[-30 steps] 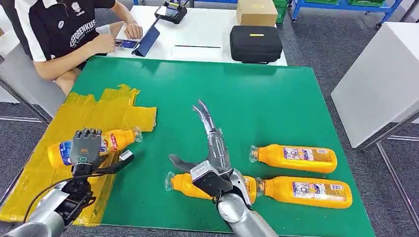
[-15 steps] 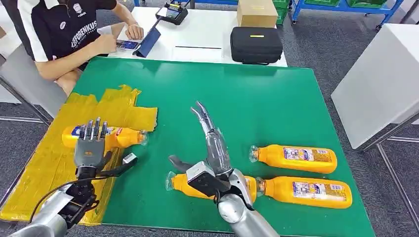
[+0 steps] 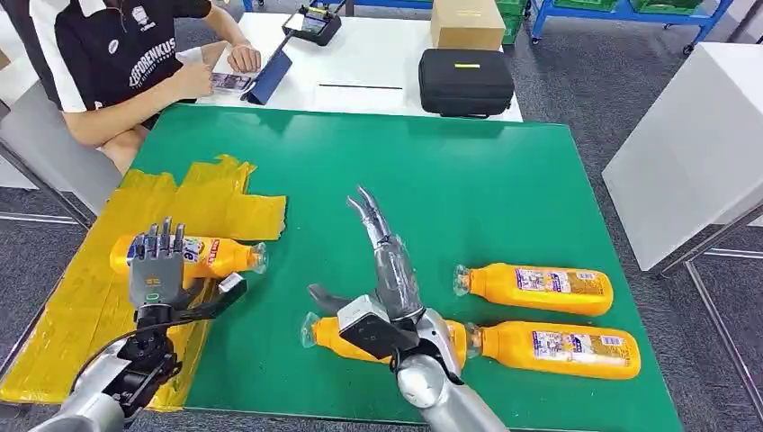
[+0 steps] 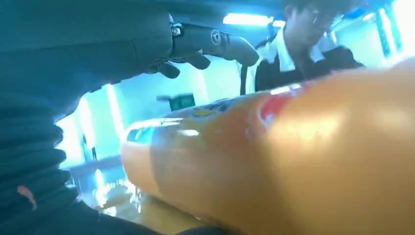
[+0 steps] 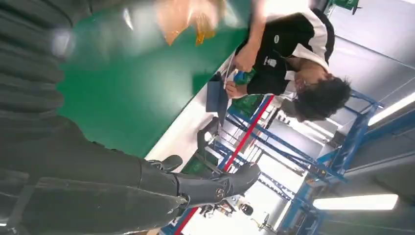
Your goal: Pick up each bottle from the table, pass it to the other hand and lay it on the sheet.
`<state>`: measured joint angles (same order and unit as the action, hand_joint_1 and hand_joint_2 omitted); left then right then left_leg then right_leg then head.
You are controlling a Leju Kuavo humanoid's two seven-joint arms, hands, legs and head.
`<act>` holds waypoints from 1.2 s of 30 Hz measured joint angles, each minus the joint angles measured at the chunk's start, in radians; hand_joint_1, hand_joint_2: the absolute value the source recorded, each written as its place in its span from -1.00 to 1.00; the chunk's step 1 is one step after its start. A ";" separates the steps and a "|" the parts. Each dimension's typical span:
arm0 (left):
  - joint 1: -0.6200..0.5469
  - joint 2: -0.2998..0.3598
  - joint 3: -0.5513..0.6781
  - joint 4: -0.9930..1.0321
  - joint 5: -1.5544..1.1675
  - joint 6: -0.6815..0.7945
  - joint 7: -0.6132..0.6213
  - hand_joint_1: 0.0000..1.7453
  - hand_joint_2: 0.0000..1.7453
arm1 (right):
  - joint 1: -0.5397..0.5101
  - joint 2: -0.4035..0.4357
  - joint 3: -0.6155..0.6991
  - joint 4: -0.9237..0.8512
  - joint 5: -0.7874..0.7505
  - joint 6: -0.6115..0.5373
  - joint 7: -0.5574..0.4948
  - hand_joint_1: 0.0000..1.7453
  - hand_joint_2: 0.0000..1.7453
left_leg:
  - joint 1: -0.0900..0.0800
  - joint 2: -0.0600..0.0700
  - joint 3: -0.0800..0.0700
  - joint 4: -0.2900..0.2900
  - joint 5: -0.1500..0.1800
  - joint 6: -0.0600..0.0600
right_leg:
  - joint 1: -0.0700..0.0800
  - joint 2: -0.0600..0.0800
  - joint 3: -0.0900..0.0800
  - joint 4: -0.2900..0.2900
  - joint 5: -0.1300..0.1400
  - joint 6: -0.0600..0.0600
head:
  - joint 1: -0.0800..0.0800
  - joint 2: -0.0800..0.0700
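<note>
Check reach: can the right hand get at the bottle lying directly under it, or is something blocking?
Probably yes. The right hand hovers open over the nearest bottle, fingers spread and holding nothing. Nothing lies between them. The bottle behind it sits cap-close, so a wide grasp might nudge it.

- head view: high on the body, facing forward and down over the green surface point(image 3: 468, 180), arms entering from below
- left wrist view: turned, very near an orange bottle point(image 4: 293, 156) under the left hand point(image 4: 73, 73)
- right wrist view: turned, behind the right hand point(image 5: 98, 186), facing across the surface
- all three share the seated person point(image 3: 117, 63)
</note>
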<state>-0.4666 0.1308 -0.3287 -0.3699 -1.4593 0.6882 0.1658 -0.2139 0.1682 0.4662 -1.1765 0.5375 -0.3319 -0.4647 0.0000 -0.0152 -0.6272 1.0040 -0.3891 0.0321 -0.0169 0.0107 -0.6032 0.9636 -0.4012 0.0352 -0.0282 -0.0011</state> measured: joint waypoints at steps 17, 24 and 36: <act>0.198 -0.154 0.418 -0.533 1.340 -0.811 -0.870 -1.00 1.00 | 0.028 -0.125 0.000 -0.086 0.382 -0.047 0.142 -1.00 1.00 | -0.001 0.003 -0.007 0.000 0.000 0.000 | 0.000 0.000 -0.007 0.000 0.002 0.000 | 0.000 0.000; 0.265 -0.162 0.375 -0.764 1.396 -0.922 -0.870 -1.00 1.00 | 0.054 -0.176 0.002 -0.146 0.519 0.103 0.303 -1.00 1.00 | 0.000 0.003 -0.007 0.000 -0.001 -0.001 | 0.000 0.001 -0.007 0.000 0.002 0.000 | 0.000 0.000; 0.281 -0.198 0.374 -0.844 1.406 -0.982 -0.870 -1.00 1.00 | -0.068 -0.214 0.063 0.020 0.589 0.295 0.320 -1.00 1.00 | 0.000 0.003 -0.007 0.000 0.000 0.000 | 0.000 0.000 -0.007 0.000 0.003 0.000 | 0.000 0.000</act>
<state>-0.1858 -0.0675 0.0450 -1.2135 -0.0538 -0.2937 -0.7042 -0.2823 -0.0458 0.5288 -1.1562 1.1269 -0.0370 -0.1442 -0.0002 -0.0119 -0.6346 1.0042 -0.3886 0.0322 -0.0166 0.0111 -0.6101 0.9635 -0.3986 0.0348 -0.0278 -0.0011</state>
